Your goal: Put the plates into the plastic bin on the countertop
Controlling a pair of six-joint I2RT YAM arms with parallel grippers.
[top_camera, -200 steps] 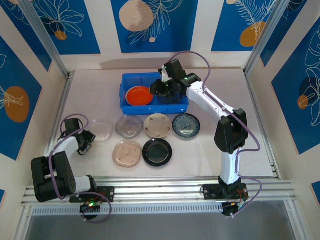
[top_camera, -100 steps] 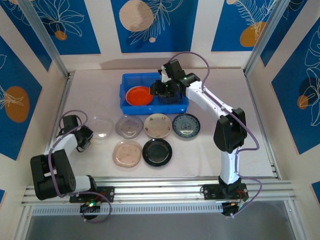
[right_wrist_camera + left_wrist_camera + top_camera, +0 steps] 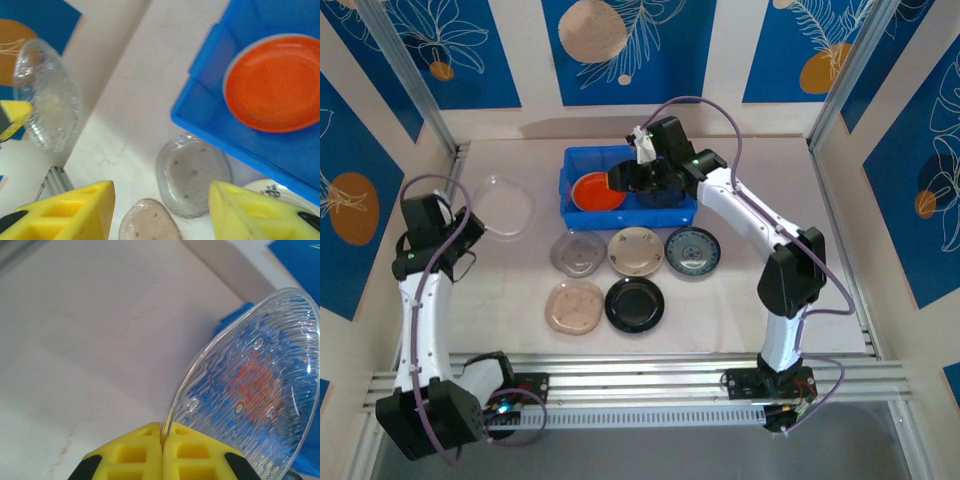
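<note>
Left end effector pinched on rim of clear ribbed plate; plate tilted, seemingly clear of worktop, left of blue bin. Right end effector over bin, fingers apart, empty. Orange-red plate in bin's left half. On worktop before bin: clear grey plate, beige plate, blue-patterned plate, pinkish plate, black plate.

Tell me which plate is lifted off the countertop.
The clear ribbed plate, pinched at its rim by the left end effector; the others lie on the countertop or in the blue bin.
</note>
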